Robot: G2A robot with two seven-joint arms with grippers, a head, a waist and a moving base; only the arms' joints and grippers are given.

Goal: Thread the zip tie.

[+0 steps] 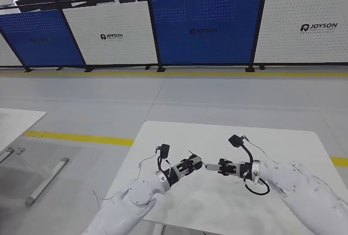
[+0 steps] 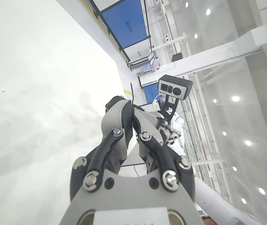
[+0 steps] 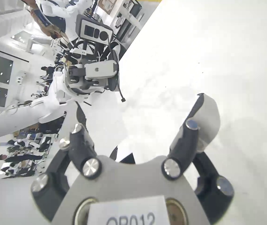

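Over the white table (image 1: 179, 136), left gripper (image 2: 131, 115) pinches zip tie (image 2: 132, 94) crosswise; right gripper (image 3: 140, 106) spread.

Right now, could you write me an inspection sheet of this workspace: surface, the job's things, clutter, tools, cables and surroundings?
surface: white table, with both arms over it.
job's things: thin black zip tie, held off the table, one end sticking out past the fingers.
clutter: a few small dark specks on the table.
tools: left tool shut on the zip tie; right tool open and holding nothing, facing the left one but apart from it.
cables: black cable looped at the right wrist; thin white cable by the left arm.
surroundings: blue and white panels, yellow floor line, second table.
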